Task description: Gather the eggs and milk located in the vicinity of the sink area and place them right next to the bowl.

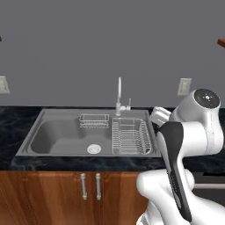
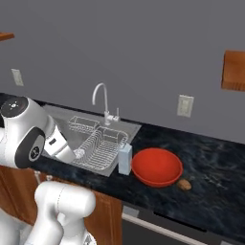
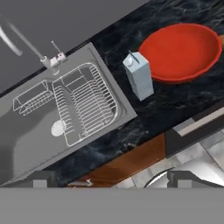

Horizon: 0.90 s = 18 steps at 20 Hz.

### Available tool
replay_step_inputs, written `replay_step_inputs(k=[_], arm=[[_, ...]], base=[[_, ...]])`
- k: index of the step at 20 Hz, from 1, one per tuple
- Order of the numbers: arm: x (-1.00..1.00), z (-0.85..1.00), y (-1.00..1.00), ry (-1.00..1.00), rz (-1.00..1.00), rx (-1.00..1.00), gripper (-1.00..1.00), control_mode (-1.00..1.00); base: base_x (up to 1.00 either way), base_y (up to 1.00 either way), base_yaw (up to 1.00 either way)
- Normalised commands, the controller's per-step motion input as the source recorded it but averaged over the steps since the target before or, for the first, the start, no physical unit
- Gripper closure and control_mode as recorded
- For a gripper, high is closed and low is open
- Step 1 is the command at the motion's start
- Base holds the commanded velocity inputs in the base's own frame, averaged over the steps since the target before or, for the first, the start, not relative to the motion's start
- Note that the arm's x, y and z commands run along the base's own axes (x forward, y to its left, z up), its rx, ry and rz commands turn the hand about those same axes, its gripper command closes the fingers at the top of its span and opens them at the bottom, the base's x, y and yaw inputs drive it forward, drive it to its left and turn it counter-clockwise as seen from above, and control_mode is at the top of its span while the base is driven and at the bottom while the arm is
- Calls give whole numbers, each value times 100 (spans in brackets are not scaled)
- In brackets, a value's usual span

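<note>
The milk (image 2: 125,159) is a white and pale-blue carton standing upright on the black counter, between the sink's (image 2: 64,125) right rim and the red bowl (image 2: 157,166). A brown egg (image 2: 183,184) lies on the counter just right of the bowl. In the hand view the milk (image 3: 139,75) stands beside the bowl (image 3: 181,51), right of the sink (image 3: 26,131). My gripper (image 2: 78,153) hangs in front of the counter's edge, left of the milk and apart from it. Its fingertips (image 3: 41,179) stand wide apart with nothing between them: open.
A curved chrome faucet (image 1: 118,94) rises behind the sink (image 1: 57,136), which holds two wire racks (image 1: 131,137). Wooden cabinet doors with handles (image 1: 90,185) run below the counter. Wall outlets (image 2: 184,105) and a wooden shelf (image 2: 234,71) are on the back wall.
</note>
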Motion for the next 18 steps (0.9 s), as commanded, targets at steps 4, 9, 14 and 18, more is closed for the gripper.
replay_step_inputs(k=[4, 9, 14, 18], arm=[[0, 0, 0, 0, 0, 0, -100, 100], [0, 0, 0, 0, 0, 0, -100, 100], [0, 0, 0, 0, 0, 0, -100, 100], [0, 0, 0, 0, 0, 0, -100, 100]], base=[[-16, 60, 3], [-17, 59, 1], [-15, 61, 0], [-11, 61, 0]])
